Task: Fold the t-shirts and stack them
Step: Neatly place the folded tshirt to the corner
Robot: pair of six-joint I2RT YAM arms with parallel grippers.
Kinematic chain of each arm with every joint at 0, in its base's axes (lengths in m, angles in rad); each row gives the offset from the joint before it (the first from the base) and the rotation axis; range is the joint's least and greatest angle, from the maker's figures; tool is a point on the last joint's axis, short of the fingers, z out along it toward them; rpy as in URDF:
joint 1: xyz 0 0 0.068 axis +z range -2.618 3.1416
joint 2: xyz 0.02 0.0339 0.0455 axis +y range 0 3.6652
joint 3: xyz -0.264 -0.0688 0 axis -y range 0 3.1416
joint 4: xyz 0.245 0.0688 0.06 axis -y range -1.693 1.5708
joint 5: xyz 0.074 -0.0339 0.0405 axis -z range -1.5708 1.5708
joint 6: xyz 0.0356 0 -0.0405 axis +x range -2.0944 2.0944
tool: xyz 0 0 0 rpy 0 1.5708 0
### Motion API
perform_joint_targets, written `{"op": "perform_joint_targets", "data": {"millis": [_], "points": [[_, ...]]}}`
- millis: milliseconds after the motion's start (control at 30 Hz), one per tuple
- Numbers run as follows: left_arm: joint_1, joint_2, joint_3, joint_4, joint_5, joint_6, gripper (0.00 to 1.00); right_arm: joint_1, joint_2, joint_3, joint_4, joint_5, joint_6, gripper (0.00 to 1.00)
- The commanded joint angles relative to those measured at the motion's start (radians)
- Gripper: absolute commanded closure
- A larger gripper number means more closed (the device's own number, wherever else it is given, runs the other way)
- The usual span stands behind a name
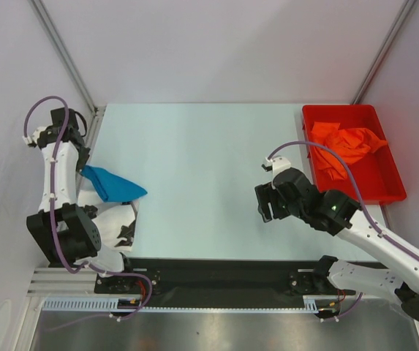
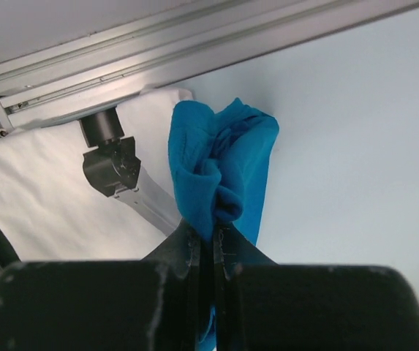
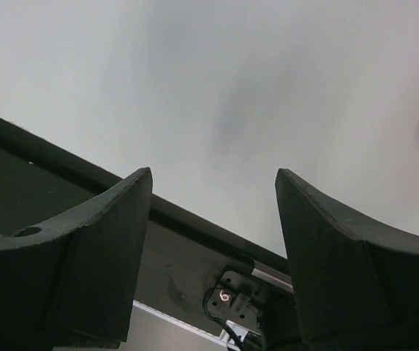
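My left gripper (image 2: 210, 232) is shut on a bunched fold of the bright blue t-shirt (image 2: 222, 157), which hangs from it over the table's left edge (image 1: 114, 185). Just below it on the table lies the white t-shirt with black blotches (image 1: 118, 224), partly hidden by the left arm. The orange t-shirt (image 1: 345, 145) lies crumpled in the red bin (image 1: 389, 191) at the back right. Right of the table's middle hovers my right gripper (image 1: 265, 203), open with nothing between its fingers (image 3: 114, 219); it is well apart from every shirt.
An aluminium frame rail (image 2: 158, 51) runs along the table's left side, with white cloth (image 2: 41, 190) below it. A black strip (image 1: 216, 269) and both arm bases line the near edge. Slanted frame posts (image 1: 63, 51) stand at the back corners.
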Motion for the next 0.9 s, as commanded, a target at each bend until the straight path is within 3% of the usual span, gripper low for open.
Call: {"op": "perform_joint_targets", "data": {"millis": [0,300,867], "points": [[0.039,-0.012,0.054,0.002,-0.007,-0.033,1.0,0.01,0.003,0.029,-0.006,-0.003,0.005,0.27],[0.045,-0.063,-0.006,-0.002,-0.017,-0.093,1.0,0.016,0.024,0.039,0.003,-0.013,-0.002,0.27],[0.075,-0.279,-0.173,-0.011,-0.014,-0.075,1.0,0.025,0.053,0.033,0.038,-0.045,-0.005,0.26]]}}
